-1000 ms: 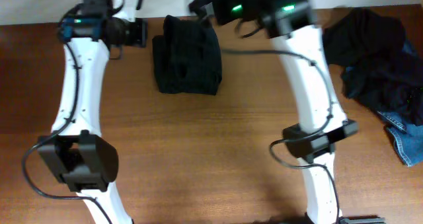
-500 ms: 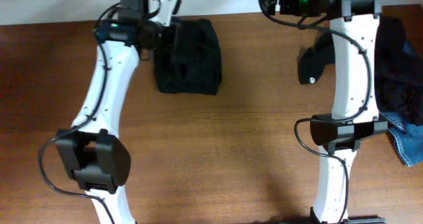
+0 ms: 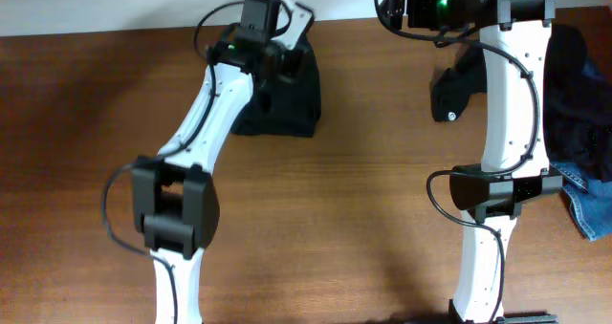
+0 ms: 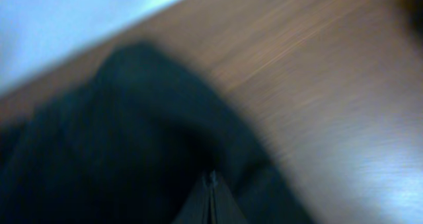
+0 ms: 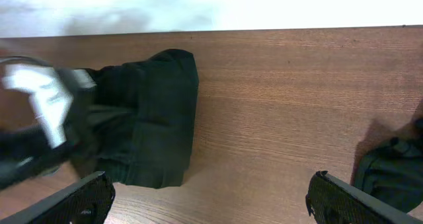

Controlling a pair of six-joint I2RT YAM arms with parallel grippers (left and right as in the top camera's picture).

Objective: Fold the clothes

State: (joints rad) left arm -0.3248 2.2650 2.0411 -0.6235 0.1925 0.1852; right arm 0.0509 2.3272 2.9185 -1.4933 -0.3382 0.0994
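Folded black garment at the far edge of the table, beneath the left gripper, whose fingers are pressed together on nothing. Any flattening press should fall squarely, without dragging the cloth. The right gripper hangs spread wide beside the unfolded pile.

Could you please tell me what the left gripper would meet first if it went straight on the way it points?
Most likely the folded black garment: the shut left gripper points right at it in the wrist view, though blur hides how near it is.
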